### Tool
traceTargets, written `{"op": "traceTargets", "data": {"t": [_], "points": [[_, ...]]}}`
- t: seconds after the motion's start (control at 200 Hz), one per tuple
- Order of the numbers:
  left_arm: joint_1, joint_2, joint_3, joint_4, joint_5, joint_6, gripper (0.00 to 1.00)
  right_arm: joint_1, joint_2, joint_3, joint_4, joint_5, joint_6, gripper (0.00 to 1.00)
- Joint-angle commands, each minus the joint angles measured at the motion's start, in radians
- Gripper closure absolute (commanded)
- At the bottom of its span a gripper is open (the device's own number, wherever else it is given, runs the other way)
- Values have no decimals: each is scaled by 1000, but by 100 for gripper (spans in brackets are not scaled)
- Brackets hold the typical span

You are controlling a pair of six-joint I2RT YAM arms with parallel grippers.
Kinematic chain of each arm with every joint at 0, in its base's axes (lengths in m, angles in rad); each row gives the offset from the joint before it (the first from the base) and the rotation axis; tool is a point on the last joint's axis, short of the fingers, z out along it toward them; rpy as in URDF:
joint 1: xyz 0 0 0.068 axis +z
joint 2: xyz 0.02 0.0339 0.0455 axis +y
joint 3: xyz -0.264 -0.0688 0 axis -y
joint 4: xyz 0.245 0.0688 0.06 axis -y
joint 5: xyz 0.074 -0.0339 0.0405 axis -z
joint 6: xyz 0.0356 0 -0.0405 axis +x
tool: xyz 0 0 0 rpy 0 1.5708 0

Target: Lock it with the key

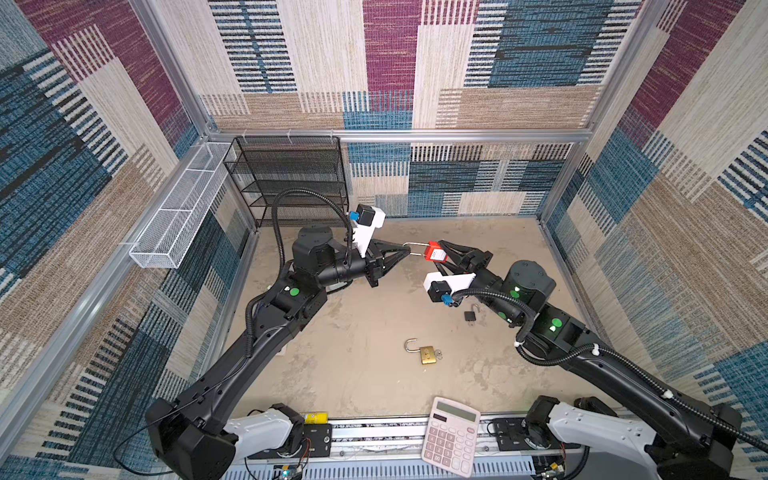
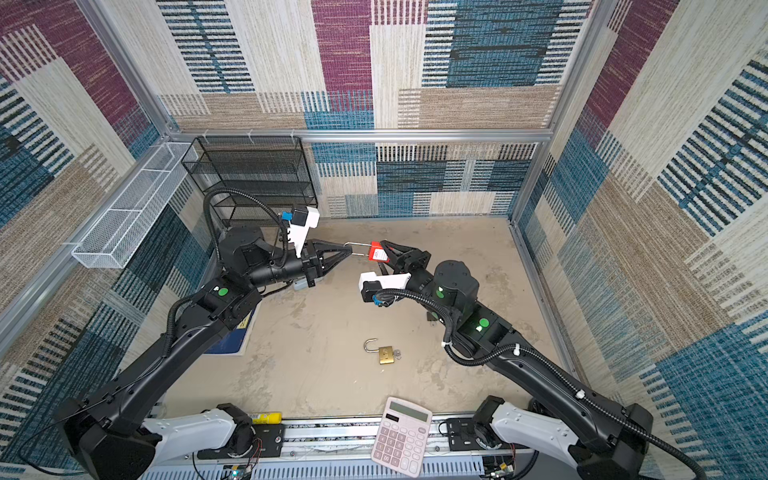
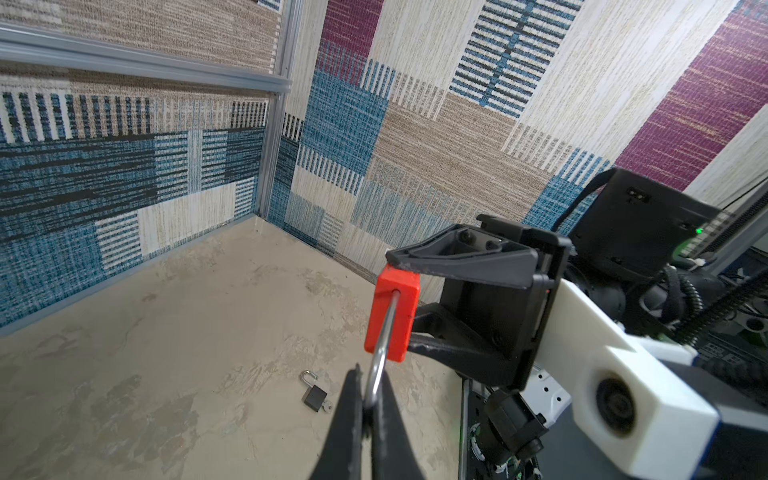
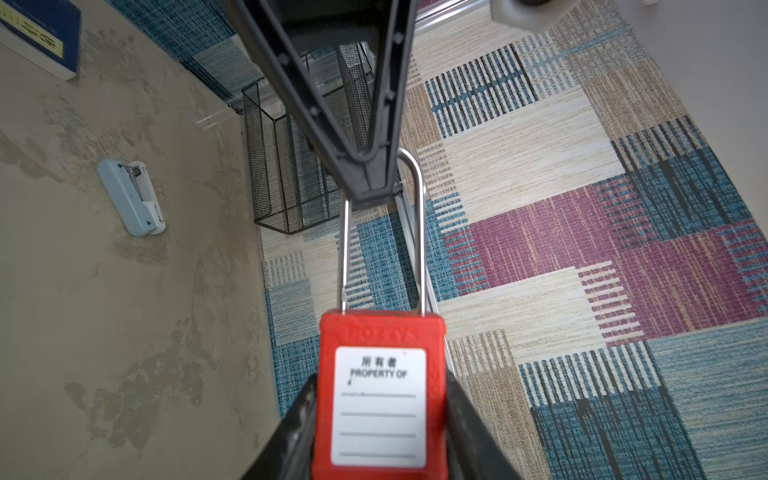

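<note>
**Step in hand.** The red padlock (image 1: 435, 251) is held clear of the table (image 1: 365, 316), between the two grippers and toward the rear middle of the workspace. The left gripper (image 1: 408, 249) is clamped on the crown of the shackle (image 4: 417, 232), with its jaws fully together. The right gripper (image 4: 378, 419) grips the red body from both sides. Both shackle legs reach the body, but whether they are latched cannot be told. No key shows on this lock. Its underside is hidden inside the right gripper. The step appears to be seating the shackle.

**Next move.** Judged from this pose, it calls for a straight push along the shackle axis — any sideways load could bind a leg. The key must then be located and turned.

**Arm pose.** Both arms reach inward and are raised. The grippers lie roughly level, tip to tip and facing each other, with the right wrist rolled.

**Other items.** A brass padlock (image 1: 426, 353) and a black padlock (image 3: 314, 398) lie open on the table — well apart from the grip.
</note>
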Motion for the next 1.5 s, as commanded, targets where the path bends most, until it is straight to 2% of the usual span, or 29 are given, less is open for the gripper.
{"op": "traceTargets", "data": {"t": [0.0,0.11,0.316,0.571,0.796,0.902,1.007,1.097,1.137,1.162,1.192,1.237,1.302,1.498], "points": [[-4,0,0,-57,-15,47,100,5,1,50,23,-162,121,73],[-4,-6,24,-101,-32,62,100,5,0,80,-39,-186,152,74],[-5,1,34,-119,-39,27,100,5,-9,68,13,-163,180,77],[-23,30,37,-119,-39,13,100,10,49,103,43,-175,150,81],[-22,46,33,-125,-95,-10,100,34,77,98,99,-98,95,83],[-22,60,39,-113,-80,-22,100,38,78,103,101,-119,125,82],[-22,56,40,-112,-85,-14,100,39,83,99,94,-90,131,83],[-21,28,13,-69,-100,-7,100,1,88,99,69,-108,202,82],[-19,15,0,-37,-94,-7,77,-17,84,91,68,-116,234,82],[-19,10,-6,-17,-88,-7,66,-20,83,81,75,-116,242,82],[-20,9,-4,-6,-82,-9,57,-23,78,62,92,-108,251,81],[-19,11,9,-1,-79,-12,48,-26,79,50,100,-96,265,81],[-19,17,29,-7,-75,-13,43,-28,84,47,104,-77,289,81],[-18,19,16,45,-55,-41,39,-34,93,46,117,-64,357,81]]}}
